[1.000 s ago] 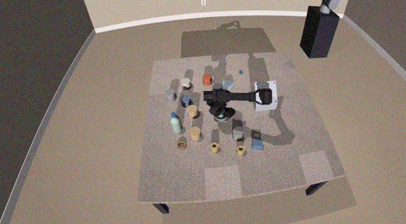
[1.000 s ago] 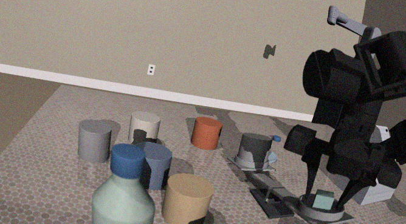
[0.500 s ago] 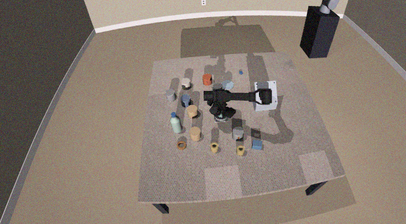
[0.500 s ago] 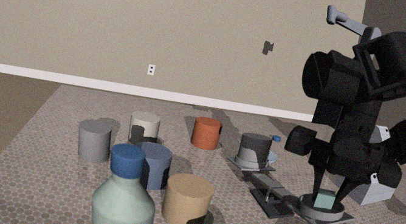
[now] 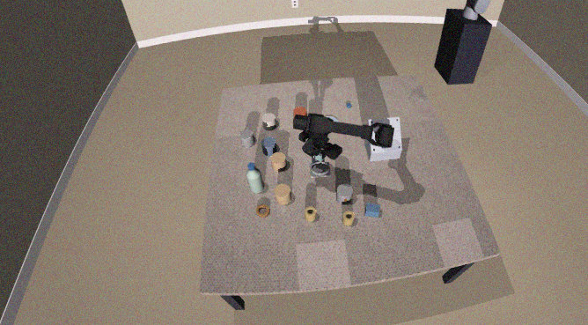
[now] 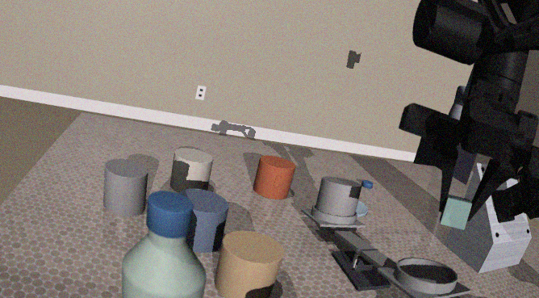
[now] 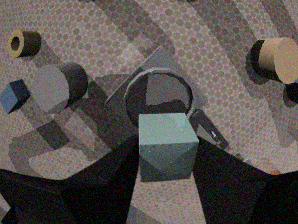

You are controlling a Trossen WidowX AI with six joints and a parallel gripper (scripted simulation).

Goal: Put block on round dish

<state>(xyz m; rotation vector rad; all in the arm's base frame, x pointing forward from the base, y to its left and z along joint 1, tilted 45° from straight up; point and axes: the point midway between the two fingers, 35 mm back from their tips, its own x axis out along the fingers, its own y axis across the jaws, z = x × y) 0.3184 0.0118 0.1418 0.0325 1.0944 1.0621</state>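
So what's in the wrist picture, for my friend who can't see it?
A pale green block is gripped in the robot's black hand, in front of an empty round pan, with a gray cup to the left.
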